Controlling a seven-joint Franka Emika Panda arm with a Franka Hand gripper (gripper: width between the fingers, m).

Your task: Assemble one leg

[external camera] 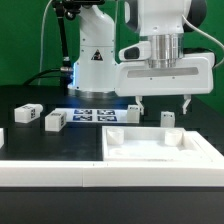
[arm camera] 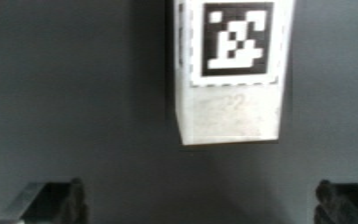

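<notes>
White dominates my exterior view against the black table (external camera: pixel 60 142); the wide tray-like piece (external camera: pixel 160 150) lies nearest the camera, and the leg (external camera: pixel 168 118) stands just behind its far rim, towards the exterior view's right; the gripper (external camera: pixel 161 106) hangs over the leg with its fingers (external camera: pixel 135 104) spread wide, one to either side, gripping nothing; off to the exterior view's left I see one small tagged block (external camera: pixel 54 121) and a second block (external camera: pixel 27 113) beyond it; the marker board (external camera: pixel 95 114) lies flat near the arm's base.

From the wrist view I get the leg (arm camera: pixel 229 95) close up on dark table; its black-and-white tag (arm camera: pixel 234 40) shows a clear pattern here, which the exterior view leaves too small to read; the fingertips (arm camera: pixel 51 200) sit far apart, with the leg clear of both; the tray-like piece, the other blocks and the marker board appear only in the exterior view.
</notes>
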